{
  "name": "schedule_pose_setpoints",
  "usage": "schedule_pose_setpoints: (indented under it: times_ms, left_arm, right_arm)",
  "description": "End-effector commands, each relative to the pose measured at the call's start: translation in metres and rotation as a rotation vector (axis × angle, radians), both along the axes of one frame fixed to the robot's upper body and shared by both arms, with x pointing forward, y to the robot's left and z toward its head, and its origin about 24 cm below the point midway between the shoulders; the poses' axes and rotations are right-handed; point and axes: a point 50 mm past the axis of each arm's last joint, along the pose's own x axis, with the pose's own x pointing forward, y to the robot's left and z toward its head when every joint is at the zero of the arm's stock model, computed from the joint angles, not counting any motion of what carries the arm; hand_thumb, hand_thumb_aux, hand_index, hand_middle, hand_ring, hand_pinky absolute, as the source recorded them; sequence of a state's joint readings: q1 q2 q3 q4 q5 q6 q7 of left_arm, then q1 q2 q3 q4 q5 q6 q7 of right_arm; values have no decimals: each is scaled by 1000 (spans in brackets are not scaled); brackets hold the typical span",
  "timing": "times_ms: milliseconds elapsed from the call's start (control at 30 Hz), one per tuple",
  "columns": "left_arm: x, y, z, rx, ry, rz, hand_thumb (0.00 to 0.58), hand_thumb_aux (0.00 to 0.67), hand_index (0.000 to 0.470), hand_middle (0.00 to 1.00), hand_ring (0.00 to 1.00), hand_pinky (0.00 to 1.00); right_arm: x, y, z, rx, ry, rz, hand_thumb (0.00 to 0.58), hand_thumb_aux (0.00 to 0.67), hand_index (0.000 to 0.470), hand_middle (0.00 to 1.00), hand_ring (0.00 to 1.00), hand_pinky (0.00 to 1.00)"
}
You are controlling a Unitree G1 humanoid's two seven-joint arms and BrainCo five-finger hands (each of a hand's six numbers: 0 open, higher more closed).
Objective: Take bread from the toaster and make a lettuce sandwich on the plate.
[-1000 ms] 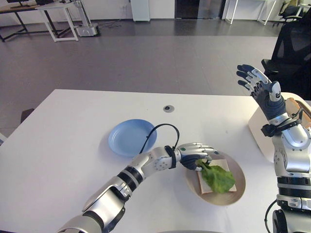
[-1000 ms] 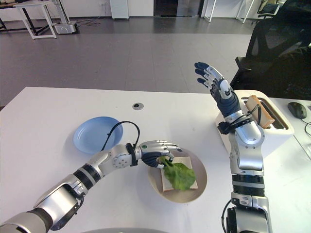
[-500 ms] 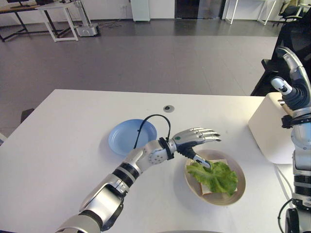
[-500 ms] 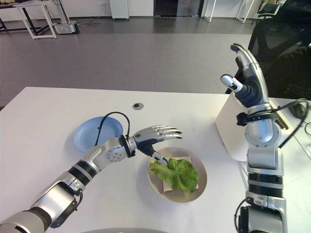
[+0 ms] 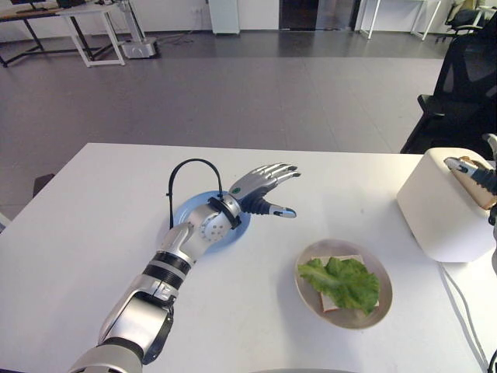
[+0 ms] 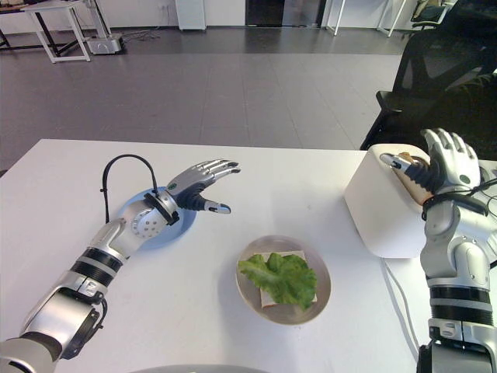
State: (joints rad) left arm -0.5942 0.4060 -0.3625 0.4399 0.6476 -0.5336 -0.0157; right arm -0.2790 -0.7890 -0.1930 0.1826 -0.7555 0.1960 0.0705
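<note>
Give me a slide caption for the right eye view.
Lettuce on bread on the plate; left hand open by the blue plate; right hand at the slice in the toaster.

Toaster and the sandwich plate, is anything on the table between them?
No. Between the toaster and the plate holding the lettuce is just bare white table, seen in both eye views.

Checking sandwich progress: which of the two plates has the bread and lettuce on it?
The tan plate nearer the toaster: it holds a bread slice topped with lettuce. The blue plate, farther left, lies beneath the wrist of the left hand.
</note>
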Motion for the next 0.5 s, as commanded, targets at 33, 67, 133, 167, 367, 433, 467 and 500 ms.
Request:
schedule_pose_setpoints:
  times_ms: [33, 67, 133, 167, 367, 433, 467, 500]
  left_arm:
    - [-1, 3, -1, 11, 11, 16, 0, 0, 0, 0, 0, 0]
    - [-1, 4, -1, 13, 10, 17, 0, 0, 0, 0, 0, 0]
    - [-1, 4, -1, 13, 11, 18, 0, 0, 0, 0, 0, 0]
    - [-1, 3, -1, 15, 12, 18, 0, 0, 0, 0, 0, 0]
    - [-2, 3, -6, 22, 20, 18, 0, 0, 0, 0, 0, 0]
    - [-2, 3, -8, 27, 25, 21, 0, 0, 0, 0, 0, 0]
    - [-2, 3, -9, 29, 26, 21, 0, 0, 0, 0, 0, 0]
    - [-2, 3, -9, 30, 28, 22, 0, 0, 0, 0, 0, 0]
  right_arm:
    - [-3, -2, -6, 23, 94, -41, 0, 0, 0, 0, 0, 0]
    - [-3, -2, -9, 37, 116, -38, 360, 257, 181, 0, 0, 0]
    - [-3, 1, -12, 60, 141, -26, 580, 670, 470, 0, 0, 0]
    - [-2, 2, -10, 60, 125, -22, 580, 670, 470, 0, 0, 0]
    - [1, 5, 15, 16, -44, 3, 580, 670, 470, 0, 0, 0]
    - [1, 7, 21, 6, -97, 18, 580, 670, 470, 0, 0, 0]
    - [2, 8, 25, 2, -119, 25, 580, 670, 470, 0, 0, 0]
    - [2, 9, 27, -1, -135, 34, 580, 670, 470, 0, 0, 0]
